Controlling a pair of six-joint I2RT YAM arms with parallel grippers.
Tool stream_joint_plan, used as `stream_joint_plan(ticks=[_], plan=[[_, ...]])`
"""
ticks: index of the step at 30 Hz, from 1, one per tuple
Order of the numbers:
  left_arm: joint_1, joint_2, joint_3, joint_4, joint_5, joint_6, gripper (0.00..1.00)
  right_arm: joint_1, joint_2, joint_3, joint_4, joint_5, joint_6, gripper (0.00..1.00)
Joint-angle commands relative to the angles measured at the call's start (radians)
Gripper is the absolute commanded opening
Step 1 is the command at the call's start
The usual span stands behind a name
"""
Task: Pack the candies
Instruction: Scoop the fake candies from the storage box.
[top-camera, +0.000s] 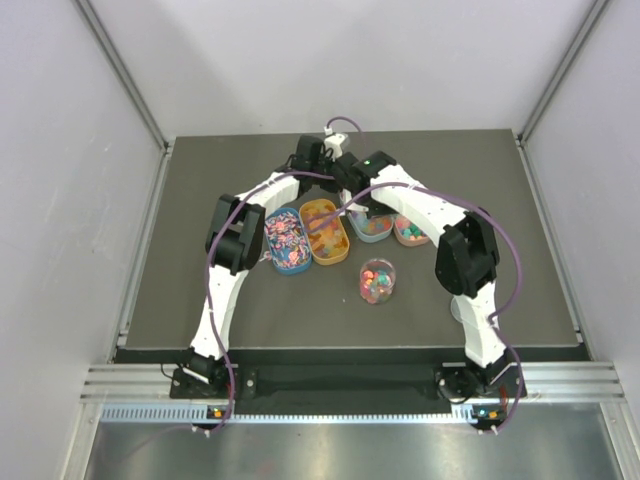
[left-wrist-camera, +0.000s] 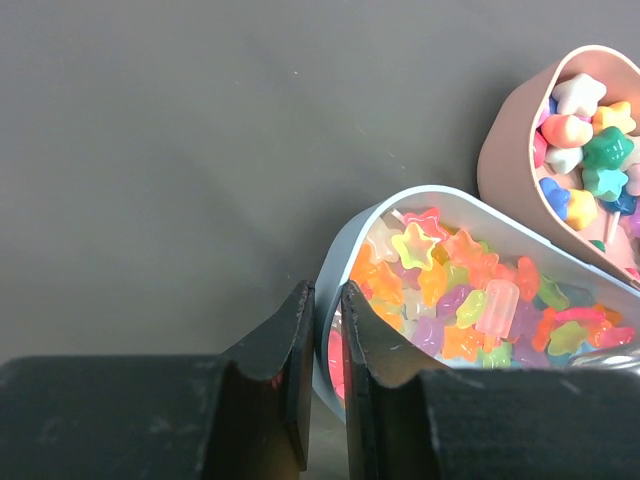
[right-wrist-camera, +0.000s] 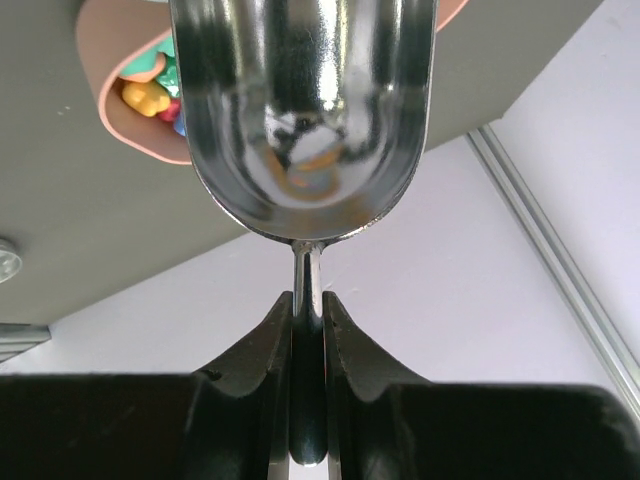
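Top cam: candies (top-camera: 377, 278) fill the jar (top-camera: 377, 298) and four trays (top-camera: 328, 262) lined up just behind the jar, with both arms over those trays. Left wrist: left gripper (left-wrist-camera: 322, 325) has its jaws nearly together at the pale blue tray (left-wrist-camera: 420, 195) rim, can't tell if it's pinching. Right wrist: right gripper (right-wrist-camera: 308, 300) is clamped on the scoop (right-wrist-camera: 305, 120) handle.

dark grey worktop (top-camera: 200, 200); a pale blue tray (left-wrist-camera: 420, 195) rests on it, its wall between the left tool's (left-wrist-camera: 325, 300) fingers; a pink tray (left-wrist-camera: 500, 150) just right of that tool, under the right tool's (right-wrist-camera: 308, 300) scoop (right-wrist-camera: 305, 120); an orange tray (top-camera: 330, 261) and a blue tray (top-camera: 290, 270) left of the left tool; a clear jar (top-camera: 377, 280) on the near side of both tools
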Motion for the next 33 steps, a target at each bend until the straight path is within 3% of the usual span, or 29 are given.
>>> stream_joint_plan(ticks=[1, 10, 20, 26, 33], plan=[[0.003, -0.072, -0.008, -0.002, 0.022, -0.017, 0.00, 0.005, -0.010, 0.036, -0.129, 0.064, -0.014, 0.00], [0.016, -0.148, -0.034, -0.045, 0.051, 0.029, 0.00, 0.008, -0.035, -0.034, -0.129, 0.118, -0.020, 0.00], [0.022, -0.114, 0.020, -0.054, 0.061, 0.026, 0.00, 0.019, -0.026, -0.120, -0.129, 0.156, -0.089, 0.00], [0.020, -0.129, -0.012, -0.039, 0.090, 0.000, 0.00, 0.033, 0.042, -0.059, -0.129, 0.206, -0.117, 0.00], [0.020, -0.142, -0.035, -0.053, 0.094, 0.011, 0.00, 0.063, 0.149, 0.068, -0.132, 0.157, -0.097, 0.00]])
